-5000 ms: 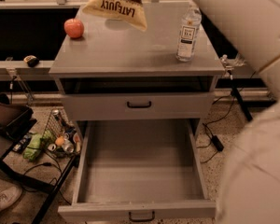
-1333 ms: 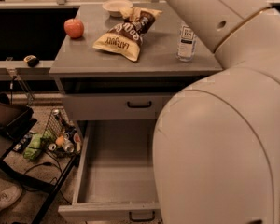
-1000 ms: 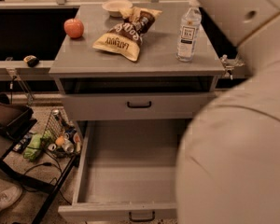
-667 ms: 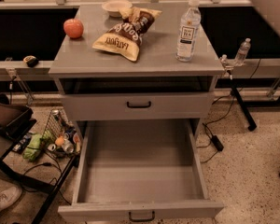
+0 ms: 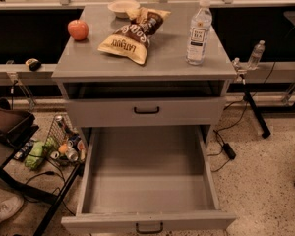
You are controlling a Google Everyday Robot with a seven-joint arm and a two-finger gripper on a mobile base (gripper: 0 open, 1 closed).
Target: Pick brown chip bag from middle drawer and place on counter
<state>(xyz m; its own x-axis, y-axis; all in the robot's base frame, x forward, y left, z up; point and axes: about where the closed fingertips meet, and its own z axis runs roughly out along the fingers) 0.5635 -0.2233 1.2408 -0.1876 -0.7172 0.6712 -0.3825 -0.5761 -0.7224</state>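
Observation:
The brown chip bag (image 5: 132, 33) lies flat on the counter (image 5: 162, 58), left of centre, its cream "LATE JULY" end toward the front. The middle drawer (image 5: 147, 181) is pulled fully open below and holds nothing; its black handle (image 5: 149, 227) shows at the bottom edge. The drawer front above it (image 5: 146, 111) is closed. My gripper and arm are out of view.
On the counter stand a red apple (image 5: 78, 29) at the left, a cream bowl (image 5: 123, 7) at the back and a clear water bottle (image 5: 198, 31) at the right. A wire basket of cans and clutter (image 5: 59, 144) sits on the floor left of the drawer. Cables and a black stand leg (image 5: 255, 113) lie at the right.
Five seconds ago the bag hung above the counter; it now rests there. My white arm, which filled the right side, has pulled out of view.

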